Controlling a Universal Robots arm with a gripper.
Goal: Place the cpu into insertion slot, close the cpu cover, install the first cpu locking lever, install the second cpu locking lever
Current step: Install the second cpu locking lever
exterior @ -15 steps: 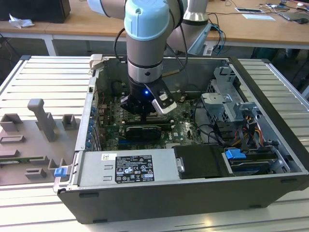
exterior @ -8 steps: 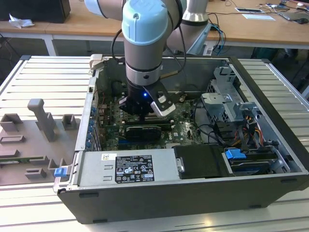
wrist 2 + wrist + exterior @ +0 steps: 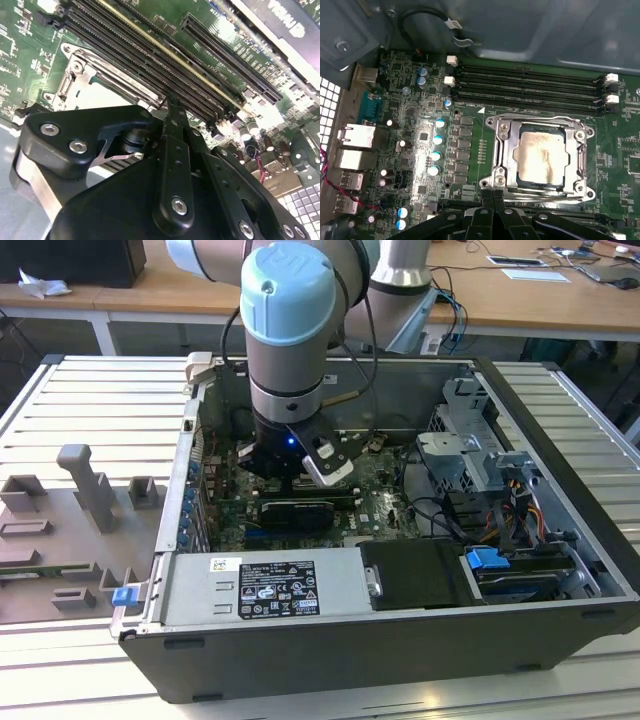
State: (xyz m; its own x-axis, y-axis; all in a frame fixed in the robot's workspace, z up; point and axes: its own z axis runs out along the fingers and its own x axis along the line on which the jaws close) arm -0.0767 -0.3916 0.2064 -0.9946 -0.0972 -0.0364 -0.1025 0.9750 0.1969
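Note:
The cpu (image 3: 541,156), pale and silvery, lies flat in the insertion slot (image 3: 520,176) on the green board. The cpu cover (image 3: 503,150), a silvery frame, lies down around it. A thin wire lever (image 3: 540,119) runs along one socket edge beside memory slots. Another lever (image 3: 584,150) follows an adjoining side. My gripper (image 3: 493,199) is shut with nothing between its fingers. It hovers just off a socket edge with memory slots right beside it. In the second wrist view the gripper (image 3: 172,107) points at the socket's metal frame (image 3: 80,70). In the exterior view the arm's wrist (image 3: 290,440) hangs over the board inside the open case.
Long black memory slots (image 3: 530,85) run beside the socket, and capacitors (image 3: 439,140) stand on another side. A black cable (image 3: 427,20) loops near the case wall. The power supply (image 3: 265,585) and drive cage (image 3: 470,450) border the board. A grey fixture plate (image 3: 70,530) lies outside the case.

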